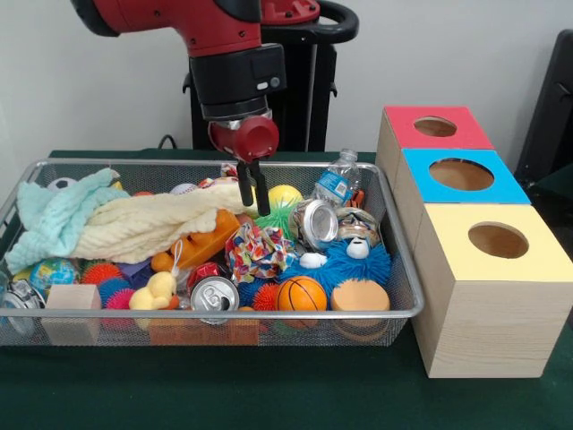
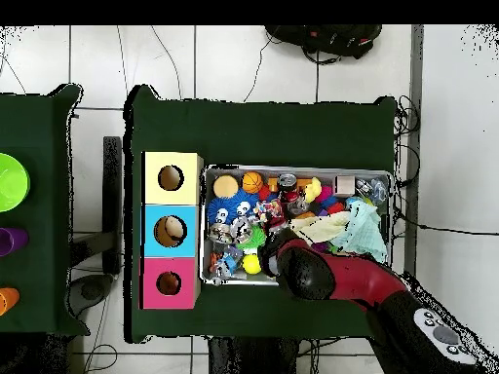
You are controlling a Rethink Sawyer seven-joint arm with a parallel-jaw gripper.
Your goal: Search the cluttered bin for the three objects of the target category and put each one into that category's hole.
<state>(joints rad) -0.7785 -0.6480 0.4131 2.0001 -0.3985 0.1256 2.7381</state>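
The silver wire basket (image 1: 224, 314) is full of clutter; it also shows in the overhead view (image 2: 292, 169). One yellow rubber duck (image 1: 154, 291) lies near the basket's front left, beside a soda can (image 1: 213, 294); in the overhead view the duck (image 2: 313, 191) sits by the top rim. No other ducks show. My gripper (image 1: 252, 199) hangs over the basket's middle rear, just above the end of a pale yellow cloth (image 1: 152, 224), its fingers slightly apart and empty. The red-topped box's hole (image 1: 435, 126) is farthest from the camera in the row of boxes; it also shows in the overhead view (image 2: 169, 283).
Blue-topped (image 1: 461, 174) and yellow-topped (image 1: 498, 240) boxes stand in front of the red one. In the basket are a mint cloth (image 1: 54, 215), a yellow ball (image 1: 285, 194), a basketball (image 1: 302, 294), a blue furry toy (image 1: 345, 262), cans, a water bottle (image 1: 337, 182) and a wooden block (image 1: 72, 298).
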